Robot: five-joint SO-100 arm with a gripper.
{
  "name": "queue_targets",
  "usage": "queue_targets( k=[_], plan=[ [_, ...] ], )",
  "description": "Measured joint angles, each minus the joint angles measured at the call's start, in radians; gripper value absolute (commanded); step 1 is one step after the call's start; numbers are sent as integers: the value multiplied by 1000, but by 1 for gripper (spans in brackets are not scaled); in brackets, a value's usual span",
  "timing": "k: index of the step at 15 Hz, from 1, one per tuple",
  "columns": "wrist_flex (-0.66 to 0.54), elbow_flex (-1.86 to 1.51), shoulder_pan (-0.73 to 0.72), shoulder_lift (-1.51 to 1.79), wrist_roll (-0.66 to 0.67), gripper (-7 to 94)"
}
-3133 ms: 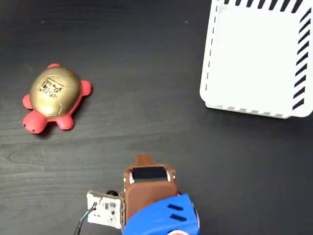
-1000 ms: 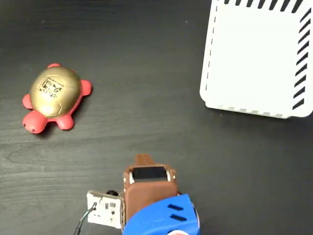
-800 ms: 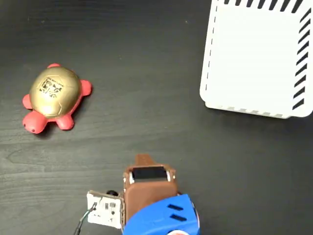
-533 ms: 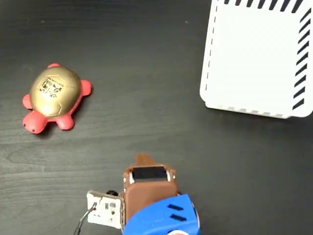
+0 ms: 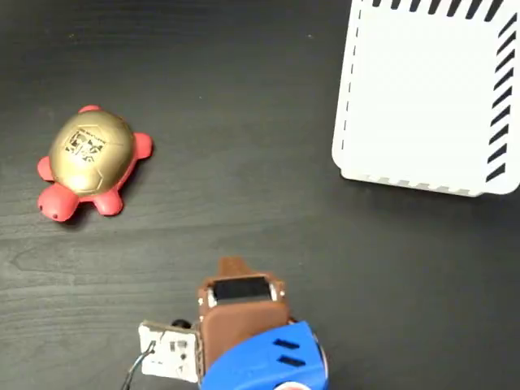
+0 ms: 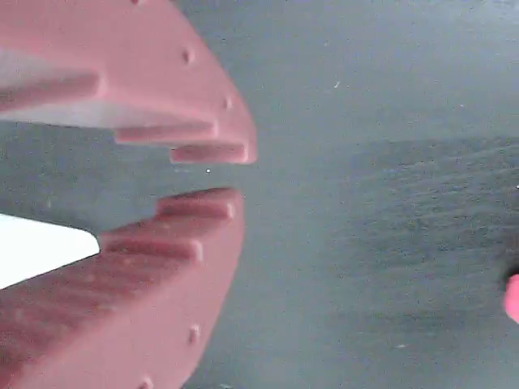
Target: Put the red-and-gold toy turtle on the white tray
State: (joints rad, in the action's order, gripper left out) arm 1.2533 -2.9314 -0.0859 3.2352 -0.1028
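In the fixed view the turtle (image 5: 89, 161) lies at the far left of the table (image 5: 244, 122), its long axis slanting with the head toward the lower left. My pincer (image 6: 212, 174), jaws a narrow gap apart and empty, sits low in the middle, so I judge my reach goes up and left. The tray (image 5: 422, 97) is at the upper right, well apart from both.

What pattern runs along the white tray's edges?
Black diagonal stripes on the white tray, clearest in the fixed view.
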Motion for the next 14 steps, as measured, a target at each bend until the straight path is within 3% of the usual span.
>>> queue_targets(
  k=[4, 7, 11, 14],
  plan=[
    [-117, 28, -84, -233, 114, 0],
    [-199, 279, -101, -586, 276, 0],
    [-120, 793, -118, -1118, 420, 0],
    [21, 1152, -132, -1489, 569, 0]
  ],
)
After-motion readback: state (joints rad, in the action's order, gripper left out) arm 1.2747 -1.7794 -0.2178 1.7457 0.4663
